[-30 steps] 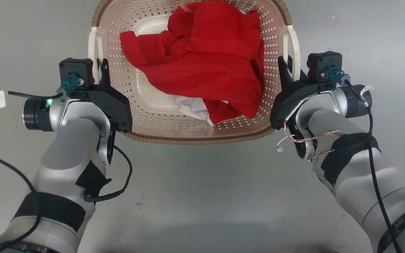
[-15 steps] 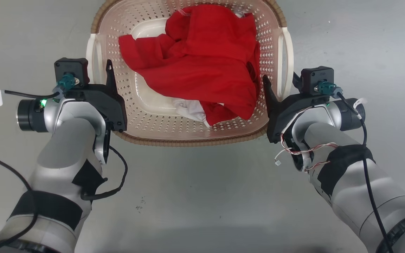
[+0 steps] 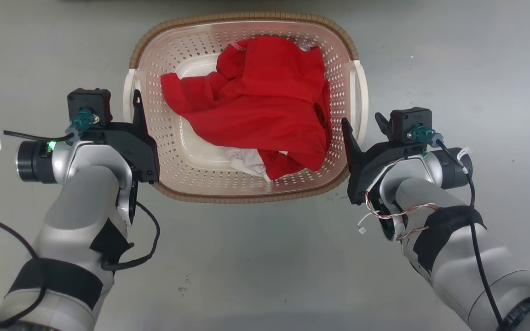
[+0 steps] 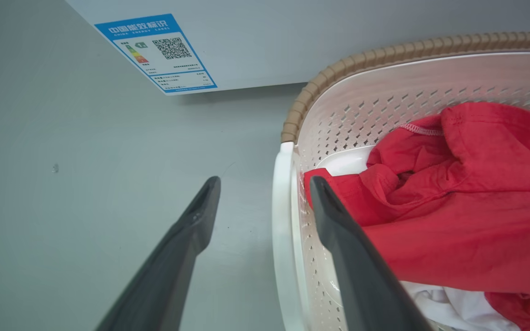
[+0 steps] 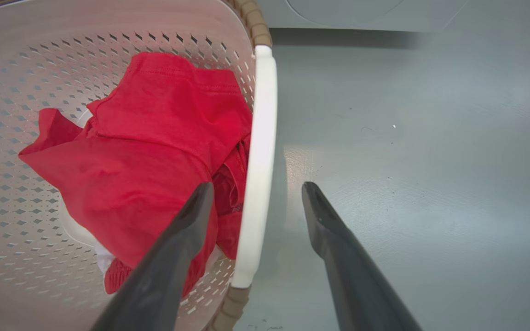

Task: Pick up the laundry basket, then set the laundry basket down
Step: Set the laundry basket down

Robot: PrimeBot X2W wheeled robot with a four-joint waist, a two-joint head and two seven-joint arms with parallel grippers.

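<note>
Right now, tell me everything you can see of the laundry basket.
The basket is a rounded-rectangular tub of cream perforated plastic with a brown woven-look rim and a white handle on each side. It sits upright, apparently on the grey floor, holding a crumpled red garment over white cloth. The open left gripper and right gripper each straddle a handle, one finger inside the wall, not clamped.

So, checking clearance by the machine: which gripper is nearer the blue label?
Left. The left gripper straddles the laundry basket handle, the blue label ahead of it; the right gripper straddles the opposite handle.
</note>
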